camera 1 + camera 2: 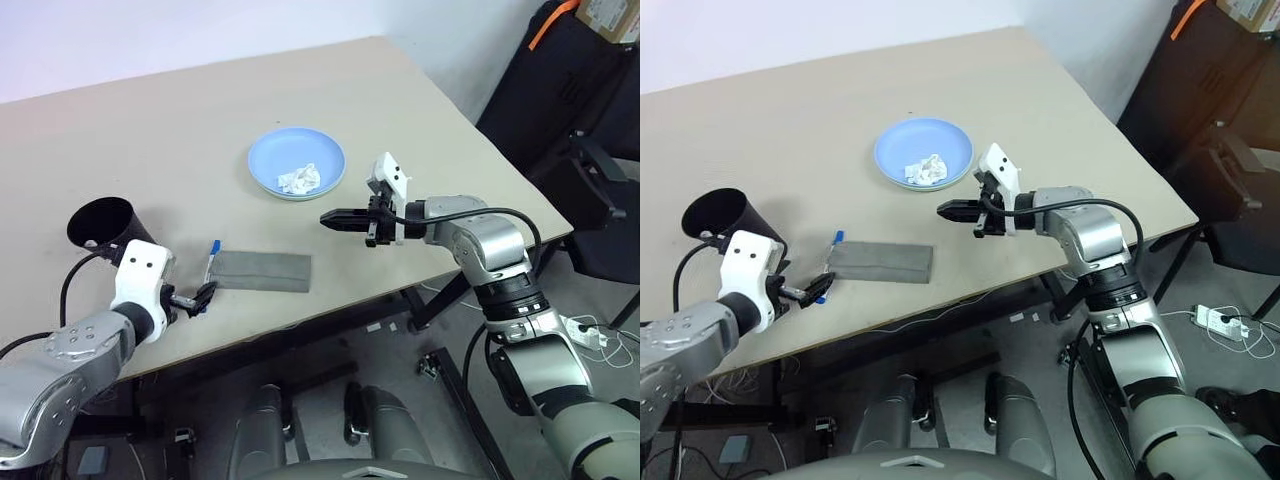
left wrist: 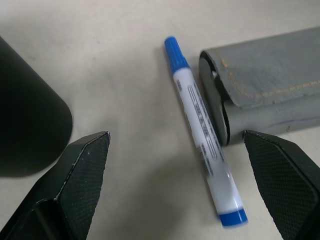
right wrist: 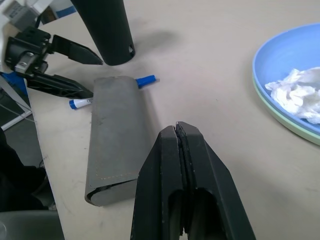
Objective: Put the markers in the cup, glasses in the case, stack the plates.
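The blue-capped marker (image 2: pixel 203 139) lies on the worktop (image 1: pixel 200 120) against the grey case's (image 1: pixel 262 270) left end, just right of the black cup (image 1: pixel 101 226), probably its destination. The left end effector (image 1: pixel 196 298) straddles the marker with fingers spread wide, touching nothing. The right end effector (image 1: pixel 340 218) hovers clenched and empty near the stacked plates (image 1: pixel 296 163).

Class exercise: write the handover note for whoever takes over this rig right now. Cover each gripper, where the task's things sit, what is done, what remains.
Left gripper: open, over the blue-capped marker, which lies on the table between the black cup and the grey case.
Right gripper: shut, empty, above the table.
Plates: stacked, blue on green, crumpled tissue on top.
Done: plates.
Left: blue marker into cup. Black marker and glasses: cannot tell.
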